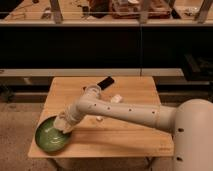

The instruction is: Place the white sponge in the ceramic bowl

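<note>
The jaws of the gripper (63,123) are down at the right edge of the ceramic bowl (50,135), but I cannot tell if they are spread or squeezed together. A pale lump sits at the tip of the gripper, right over the rim of the bowl. It may be the white sponge (64,126), but it blends in with the pale gripper, so I cannot be sure. The bowl is green and shiny, wide and low, and it rests on the near left corner of the tabletop (125,140). The white arm (120,112) reaches from the robot body (195,135) at the near right, across the wood, and bends down to the bowl. Farther back, near the middle of the tabletop, a white cup (93,89) peeks out behind the arm. Just right of it lies a small white thing (116,99). A flat black thing (105,81) lies tilted near the far edge. Behind the tabletop runs a long dark counter (100,47).
</note>
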Controlling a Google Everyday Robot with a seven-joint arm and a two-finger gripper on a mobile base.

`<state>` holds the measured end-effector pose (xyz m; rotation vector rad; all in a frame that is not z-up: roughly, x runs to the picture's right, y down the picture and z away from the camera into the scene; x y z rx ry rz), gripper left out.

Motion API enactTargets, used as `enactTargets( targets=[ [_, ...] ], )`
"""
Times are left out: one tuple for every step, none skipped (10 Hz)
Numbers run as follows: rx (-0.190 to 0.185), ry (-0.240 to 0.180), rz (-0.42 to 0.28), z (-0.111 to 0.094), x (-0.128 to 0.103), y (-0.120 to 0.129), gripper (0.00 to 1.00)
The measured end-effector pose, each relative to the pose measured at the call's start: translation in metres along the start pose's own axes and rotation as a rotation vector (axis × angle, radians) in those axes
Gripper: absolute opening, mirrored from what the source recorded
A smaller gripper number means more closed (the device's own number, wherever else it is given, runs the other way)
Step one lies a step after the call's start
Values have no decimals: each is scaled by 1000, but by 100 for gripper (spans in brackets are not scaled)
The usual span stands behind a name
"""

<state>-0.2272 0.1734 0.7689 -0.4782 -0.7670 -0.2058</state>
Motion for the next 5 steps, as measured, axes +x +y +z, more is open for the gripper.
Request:
enactTargets(
  targets=[
    [-11,8,5,0,2,2,73],
    [-43,20,-5,0,4,3,79],
    [-94,35,-8,7,0,4,80],
    [-125,40,-9,13,-6,2,80],
    [-157,45,-1,23,-13,-2,80]
  ],
)
